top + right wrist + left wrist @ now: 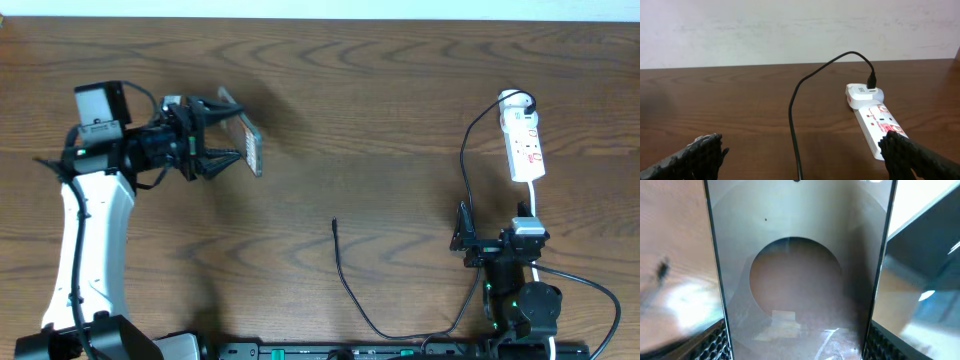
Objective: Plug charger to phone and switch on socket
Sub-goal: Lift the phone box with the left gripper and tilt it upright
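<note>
Dark wooden table [380, 120], seen from the room: the left gripper [235, 128] is clamped on the long edges of the phone [250, 145], held tilted at the far left. Well apart, the right gripper [801, 152] sits near the white socket [524, 145], jaws spread wide and empty. The charger [336, 245] tip lies loose mid-table. A pale wall [790, 30] stands behind.
</note>
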Controlling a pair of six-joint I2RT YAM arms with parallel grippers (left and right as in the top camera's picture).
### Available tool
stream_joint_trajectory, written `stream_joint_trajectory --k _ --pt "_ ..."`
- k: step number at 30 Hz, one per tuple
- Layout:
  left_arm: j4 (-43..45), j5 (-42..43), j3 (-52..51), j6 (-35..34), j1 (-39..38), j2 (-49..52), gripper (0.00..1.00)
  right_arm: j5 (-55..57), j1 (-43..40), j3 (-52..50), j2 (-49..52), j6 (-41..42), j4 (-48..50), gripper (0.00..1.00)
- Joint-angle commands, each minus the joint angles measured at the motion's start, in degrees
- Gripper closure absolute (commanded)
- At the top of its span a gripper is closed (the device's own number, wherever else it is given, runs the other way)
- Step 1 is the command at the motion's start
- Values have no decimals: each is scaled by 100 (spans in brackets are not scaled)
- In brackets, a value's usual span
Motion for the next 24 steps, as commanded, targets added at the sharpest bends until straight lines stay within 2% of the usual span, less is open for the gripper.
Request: stream_joint_trajectory --k 1,4,14,21,24 --pt "28 612 142 -1049 122 -120 92 44 -9 -7 -17 50 -24 1" --pt "28 654 142 -1279 133 -120 93 44 -9 -7 -17 50 -24 1" --pt "28 739 142 -1438 133 -120 93 44 -9 -7 -17 50 -24 1" --pt "28 741 142 -2015 133 -120 92 44 -9 -7 -17 50 -24 1" --pt "28 737 142 -2048 133 -120 93 44 -9 -7 -17 50 -26 1"
